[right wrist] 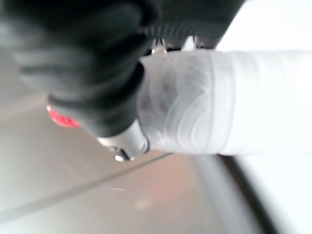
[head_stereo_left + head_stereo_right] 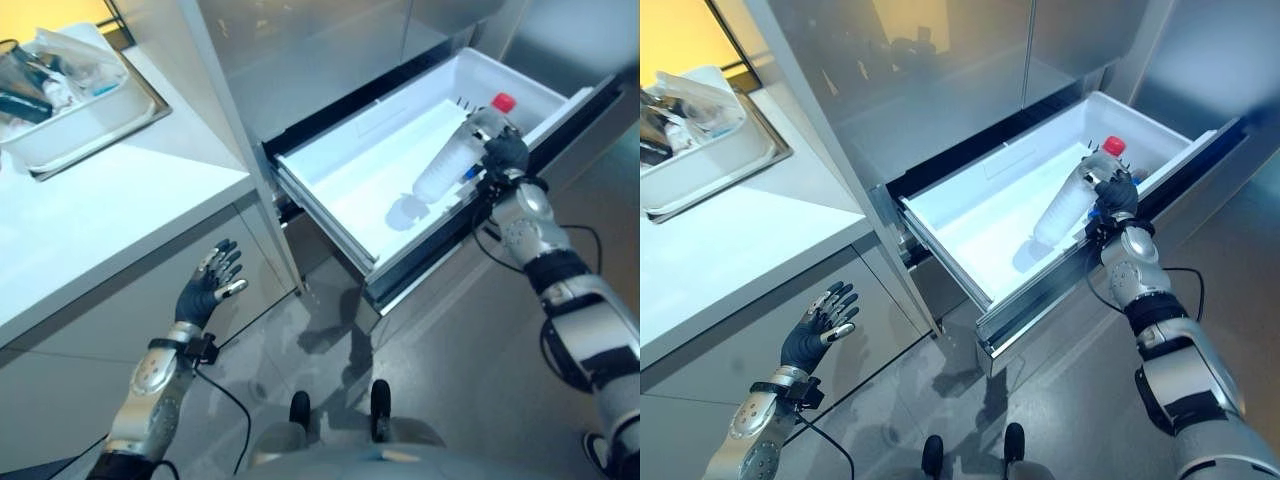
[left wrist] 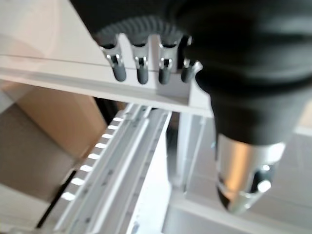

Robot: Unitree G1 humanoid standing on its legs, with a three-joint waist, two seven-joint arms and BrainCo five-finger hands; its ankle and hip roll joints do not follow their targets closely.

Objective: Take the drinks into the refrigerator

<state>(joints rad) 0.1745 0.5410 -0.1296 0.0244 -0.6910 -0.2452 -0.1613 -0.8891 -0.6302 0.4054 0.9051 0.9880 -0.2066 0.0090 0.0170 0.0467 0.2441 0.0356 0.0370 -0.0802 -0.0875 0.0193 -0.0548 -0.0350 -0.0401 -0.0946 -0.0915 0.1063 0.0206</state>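
Left eye view, nearest first: left hand (image 2: 208, 285) hanging idle below the counter edge (image 2: 130, 240), fingers spread straight, holding nothing. Farther out, right hand (image 2: 1114, 193) curled round the upper body of a clear water bottle (image 2: 1068, 206), just under its red cap (image 2: 1113, 145). Held over the front right part of the pulled-out refrigerator drawer (image 2: 970, 200), near the front rim, base hanging inside the white tub. Apparently not yet resting on the drawer floor, though hard to tell from here. Right wrist view: thumb (image 1: 124, 144) pressed on the ribbed clear plastic, grip firm.

Step in hand, by judgement: lowering the drink into the drawer. Next move likely calling for easing the base down onto the white floor, laying or standing the bottle clear of the front rim, then opening the fingers and drawing back without knocking it over.

Long axis tilted, running from the near left low down to the far right up high; cap end pointing up toward the drawer's far right corner, base pointing down toward the middle of the tub.

Farthest back, on the counter's far left corner, a white tray (image 2: 70, 120) of odds and ends.
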